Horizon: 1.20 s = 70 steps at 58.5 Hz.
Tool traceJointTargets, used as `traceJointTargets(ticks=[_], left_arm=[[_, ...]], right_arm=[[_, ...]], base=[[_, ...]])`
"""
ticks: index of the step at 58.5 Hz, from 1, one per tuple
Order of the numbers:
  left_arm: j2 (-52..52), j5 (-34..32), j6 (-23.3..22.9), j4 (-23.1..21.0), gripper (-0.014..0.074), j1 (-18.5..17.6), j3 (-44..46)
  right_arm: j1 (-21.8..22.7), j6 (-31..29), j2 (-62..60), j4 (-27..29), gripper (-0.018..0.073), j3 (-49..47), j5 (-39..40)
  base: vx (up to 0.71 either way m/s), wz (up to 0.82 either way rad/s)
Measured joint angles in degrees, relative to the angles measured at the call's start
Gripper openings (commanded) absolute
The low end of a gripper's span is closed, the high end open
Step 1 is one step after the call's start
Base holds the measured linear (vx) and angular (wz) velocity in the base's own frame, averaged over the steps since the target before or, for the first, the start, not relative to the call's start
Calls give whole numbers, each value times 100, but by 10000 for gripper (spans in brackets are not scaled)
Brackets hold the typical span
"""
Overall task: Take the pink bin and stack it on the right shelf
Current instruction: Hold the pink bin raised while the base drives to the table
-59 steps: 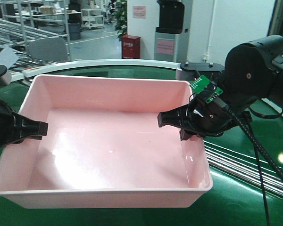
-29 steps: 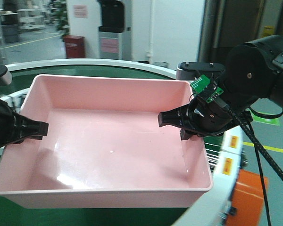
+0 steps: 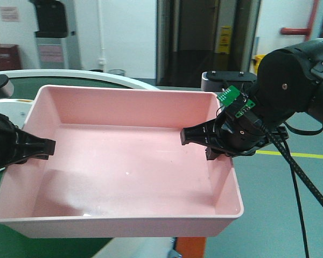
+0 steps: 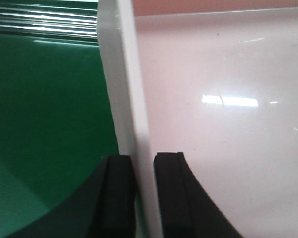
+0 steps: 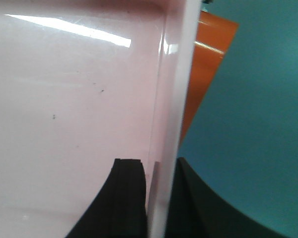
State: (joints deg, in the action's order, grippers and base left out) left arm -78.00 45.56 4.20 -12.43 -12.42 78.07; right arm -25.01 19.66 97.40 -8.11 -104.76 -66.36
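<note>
The pink bin (image 3: 124, 161) is held in the air between my two grippers, level and empty. My left gripper (image 3: 43, 148) is shut on its left wall, one finger inside and one outside, as the left wrist view shows (image 4: 144, 163) with the bin's rim (image 4: 121, 84) between the pads. My right gripper (image 3: 204, 148) is shut on the right wall; in the right wrist view (image 5: 159, 166) the wall (image 5: 174, 89) runs between its fingers. The right shelf is out of view.
The green curved conveyor belt (image 3: 21, 242) lies under the bin's left part (image 4: 44, 114). An orange object (image 3: 191, 248) sits below the bin's right front corner (image 5: 208, 54). Beyond are teal floor (image 3: 290, 183), a yellow floor line (image 3: 296, 155) and a dark doorway (image 3: 204, 37).
The whole view has swung to the right: the background slid left and the conveyor moved out from under the bin's right side. Both grippers hold the bin as before.
</note>
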Motion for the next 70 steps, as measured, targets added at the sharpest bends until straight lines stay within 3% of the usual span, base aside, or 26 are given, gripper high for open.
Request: traceJointTargets(ticks=[70], left_arm=[[0, 5, 0, -18, -1, 0, 0]], right_arm=[[0, 0, 0, -5, -11, 0, -15]], base=[[-1, -52]])
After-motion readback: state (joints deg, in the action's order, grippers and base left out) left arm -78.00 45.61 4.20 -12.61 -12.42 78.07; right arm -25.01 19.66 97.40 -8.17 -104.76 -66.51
